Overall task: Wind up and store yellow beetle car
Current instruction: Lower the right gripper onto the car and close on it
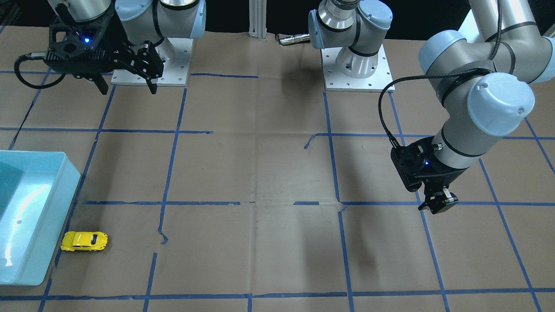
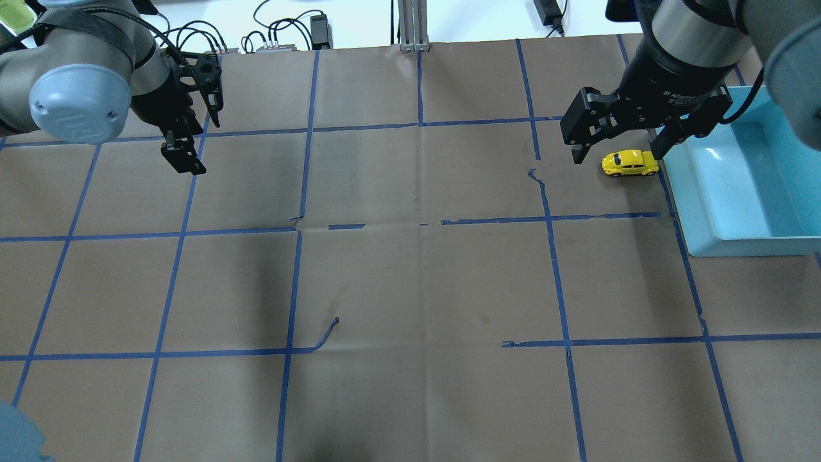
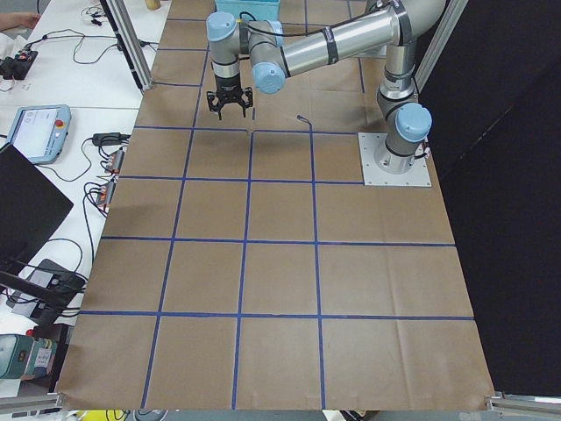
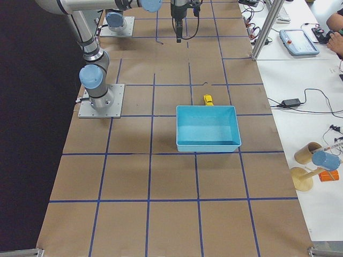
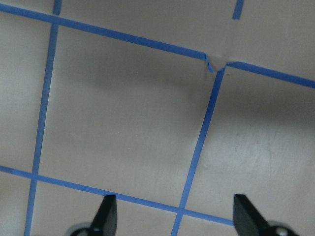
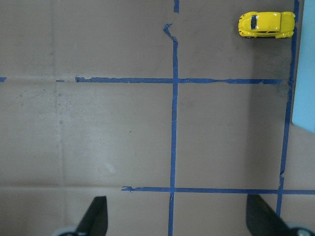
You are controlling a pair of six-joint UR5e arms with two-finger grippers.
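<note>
Holding our right gripper [image 1: 129,90] spread near the blue bin [image 1: 34,203], we see the yellow beetle car [image 1: 84,241] upright just beside that bin's wall; our left gripper [image 5: 175,209], likewise spread, hangs well apart from it.

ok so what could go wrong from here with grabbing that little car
1. The yellow beetle car sits close beside the blue bin, so a finger of the open right gripper could strike the bin's wall on the way down.
2. The car stands free on its wheels, and it is small against the gripper. A one-sided touch may roll it away.
</note>
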